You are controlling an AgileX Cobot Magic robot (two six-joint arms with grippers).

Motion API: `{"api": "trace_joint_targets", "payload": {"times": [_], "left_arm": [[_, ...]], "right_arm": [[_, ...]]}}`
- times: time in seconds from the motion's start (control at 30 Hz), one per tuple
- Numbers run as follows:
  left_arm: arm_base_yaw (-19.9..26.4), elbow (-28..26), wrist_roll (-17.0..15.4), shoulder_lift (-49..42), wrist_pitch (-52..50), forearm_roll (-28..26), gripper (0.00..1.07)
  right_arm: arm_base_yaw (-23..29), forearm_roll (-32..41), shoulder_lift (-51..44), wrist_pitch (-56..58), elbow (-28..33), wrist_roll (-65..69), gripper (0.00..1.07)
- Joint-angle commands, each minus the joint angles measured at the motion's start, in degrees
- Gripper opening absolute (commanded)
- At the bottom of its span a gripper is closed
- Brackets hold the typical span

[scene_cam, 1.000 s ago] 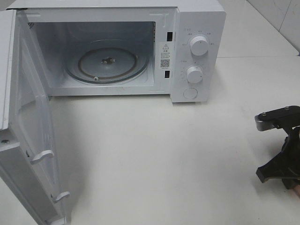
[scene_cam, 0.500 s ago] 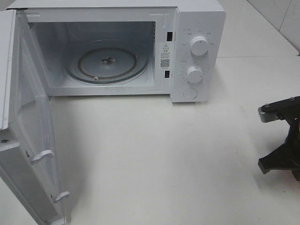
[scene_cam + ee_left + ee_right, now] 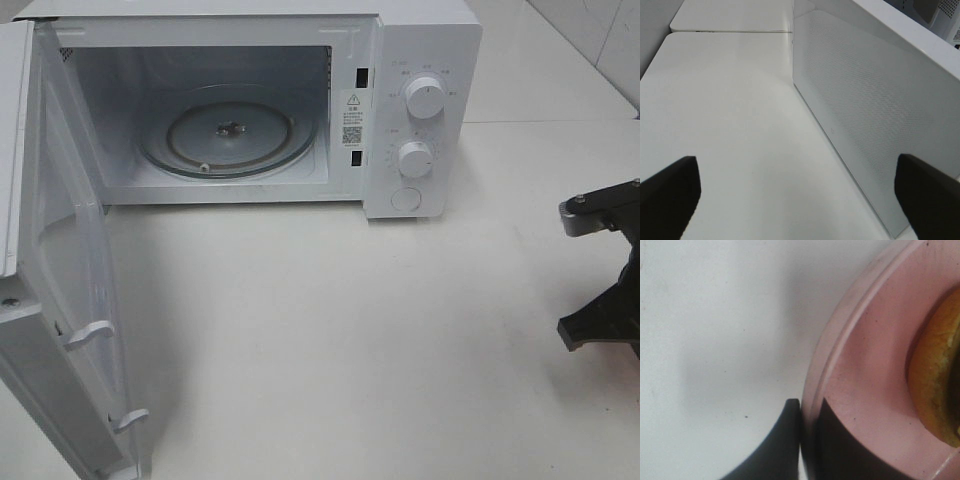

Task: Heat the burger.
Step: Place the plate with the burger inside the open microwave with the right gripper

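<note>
The white microwave (image 3: 420, 60) stands at 12 o'clock on the white table (image 3: 350, 330). Its door (image 3: 70, 280) is swung wide open toward 8 o'clock. On the front frame, beside the cavity, is a sticker (image 3: 352, 118) with a warning triangle and a QR code; its small text is not readable. Around the upper knob (image 3: 425, 99) and the lower knob (image 3: 414, 159) there are fine printed marks, also too small to read. A round button (image 3: 406, 199) sits under them. Inside lies the glass turntable (image 3: 230, 135).

The right arm (image 3: 600, 215) is at 3 o'clock, at the edge of the high view. The right gripper (image 3: 807, 440) is closed on the rim of a pink plate (image 3: 865, 365), one finger outside the rim and one inside. The burger (image 3: 935, 385) lies on this plate, further in from the rim and apart from the fingers; only part of its golden bun shows.

The left gripper (image 3: 800, 200) has its jaws wide apart and holds nothing, close beside the door.
</note>
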Motion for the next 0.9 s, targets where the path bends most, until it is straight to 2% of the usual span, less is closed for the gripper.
{"api": "trace_joint_targets", "payload": {"times": [0.03, 0.33, 0.9], "left_arm": [[-0.3, 0.2, -0.3, -1.4, -0.3, -0.4, 0.98], [-0.3, 0.2, -0.3, -1.4, -0.3, -0.4, 0.98], [-0.3, 0.2, -0.3, -1.4, -0.3, -0.4, 0.98]], "right_arm": [[0.2, -4.2, -2.5, 3.1, -0.3, 1.2, 0.00], [8.6, -7.4, -3.7, 7.5, -0.3, 1.5, 0.00], [21.4, -11.7, -3.7, 16.7, -0.3, 4.0, 0.00]]}}
